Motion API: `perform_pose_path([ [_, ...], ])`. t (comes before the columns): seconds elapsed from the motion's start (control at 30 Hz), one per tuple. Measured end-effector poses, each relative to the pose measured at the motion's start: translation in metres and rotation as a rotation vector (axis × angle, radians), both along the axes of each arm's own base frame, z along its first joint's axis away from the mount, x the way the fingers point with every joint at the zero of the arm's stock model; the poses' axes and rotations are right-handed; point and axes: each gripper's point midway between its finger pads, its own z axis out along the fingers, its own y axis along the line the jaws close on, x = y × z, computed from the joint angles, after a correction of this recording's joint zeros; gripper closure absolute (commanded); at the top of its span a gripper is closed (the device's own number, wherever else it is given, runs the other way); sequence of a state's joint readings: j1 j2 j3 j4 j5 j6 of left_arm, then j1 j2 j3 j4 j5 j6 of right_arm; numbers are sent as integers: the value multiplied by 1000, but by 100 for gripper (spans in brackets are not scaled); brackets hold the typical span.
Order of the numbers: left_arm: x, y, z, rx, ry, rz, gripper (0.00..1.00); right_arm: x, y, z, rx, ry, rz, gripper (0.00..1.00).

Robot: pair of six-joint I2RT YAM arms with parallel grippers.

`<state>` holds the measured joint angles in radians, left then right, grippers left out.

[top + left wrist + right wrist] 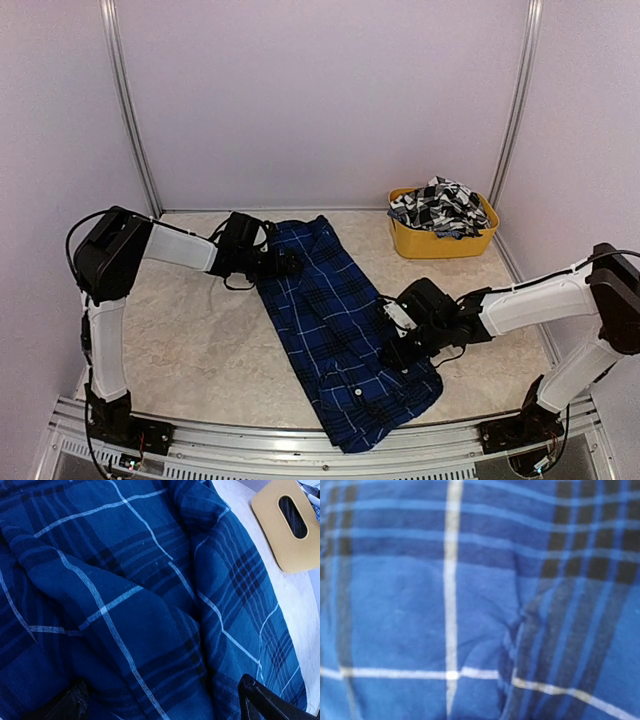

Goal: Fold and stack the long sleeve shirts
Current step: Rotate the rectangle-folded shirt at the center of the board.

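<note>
Top external shows left gripper (290,263) spread wide at the royal-blue plaid cloth shirt (330,310), right gripper (398,345) unreadable; best pinch one layer cleanly.

The blue shirt (335,335), plaid with black bands and thin white lines, lies on the table (190,330) as a long, narrow strip. It slants from the far middle to the near edge, rumpled in soft folds, with white buttons showing toward its near end. The black-and-white checked shirt (440,207) sits crumpled in the yellow tub (440,243), far right.
</note>
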<state>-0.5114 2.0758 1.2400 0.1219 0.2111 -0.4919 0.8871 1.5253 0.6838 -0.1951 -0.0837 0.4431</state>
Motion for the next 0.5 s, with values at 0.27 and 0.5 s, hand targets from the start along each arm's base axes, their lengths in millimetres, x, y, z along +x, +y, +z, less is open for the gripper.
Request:
perform_pose_path([
  [0.27,56,-23,2,-10,-49,-9,1,-7,20,2,96,22,10,63],
  [0.5,105,-20,6,-21,-104,10,1,-1,64,4,179,47,21,64],
])
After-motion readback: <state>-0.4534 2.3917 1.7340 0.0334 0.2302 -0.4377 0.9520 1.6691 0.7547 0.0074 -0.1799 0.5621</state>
